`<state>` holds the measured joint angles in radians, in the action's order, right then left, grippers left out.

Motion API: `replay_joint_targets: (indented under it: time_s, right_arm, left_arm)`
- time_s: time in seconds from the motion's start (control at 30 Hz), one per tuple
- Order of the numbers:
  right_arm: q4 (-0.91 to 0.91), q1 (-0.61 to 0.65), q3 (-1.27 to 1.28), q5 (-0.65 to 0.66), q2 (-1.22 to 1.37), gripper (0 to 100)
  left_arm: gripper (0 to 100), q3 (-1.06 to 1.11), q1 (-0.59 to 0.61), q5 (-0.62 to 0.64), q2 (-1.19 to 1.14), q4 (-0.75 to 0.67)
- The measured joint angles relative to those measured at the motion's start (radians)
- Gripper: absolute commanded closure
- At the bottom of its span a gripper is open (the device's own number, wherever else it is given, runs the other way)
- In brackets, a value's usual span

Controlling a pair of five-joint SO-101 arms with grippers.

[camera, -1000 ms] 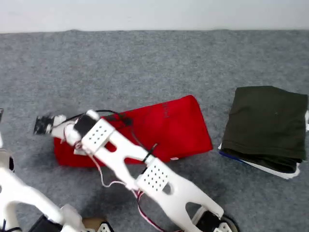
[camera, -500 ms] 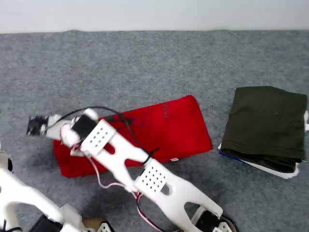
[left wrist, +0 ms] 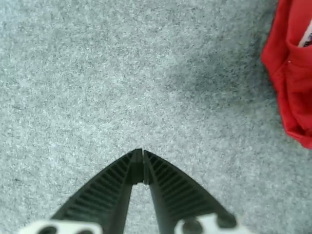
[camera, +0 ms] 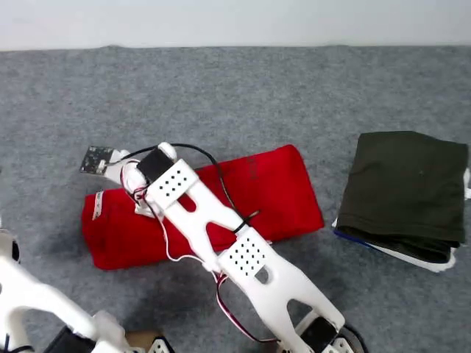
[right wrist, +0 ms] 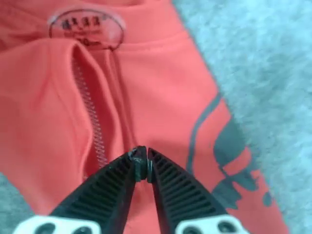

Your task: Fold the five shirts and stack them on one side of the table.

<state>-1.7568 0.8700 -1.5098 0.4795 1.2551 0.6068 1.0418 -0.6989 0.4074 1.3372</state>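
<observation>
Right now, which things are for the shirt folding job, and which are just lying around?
For the job: red shirt; stack of folded shirts, dark green on top; right gripper, over the red shirt; left gripper, over the table near the red shirt's edge.

Just there: grey table; white wall behind.

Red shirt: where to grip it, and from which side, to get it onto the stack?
Probably the short end nearest the dark stack, from above on that side. The red shirt lies flat as a long folded band, and that end is uncovered.
</observation>
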Motion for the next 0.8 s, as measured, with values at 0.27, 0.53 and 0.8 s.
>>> replay_joint_targets:
  time_s: [0.27,0.53,0.8]
  right_arm:
    - [0.000,-0.020,0.049,-0.061,-0.166,98.4]
    - [0.000,0.071,0.405,-0.107,-0.316,98.3]
    - [0.072,-0.018,0.485,-0.110,-0.224,98.4]
  left_arm:
    - [99,0.000,0.002,0.000,0.003,0.000]
    - [99,0.000,0.002,0.000,0.003,0.000]
    - [99,0.000,0.000,0.000,0.003,0.000]
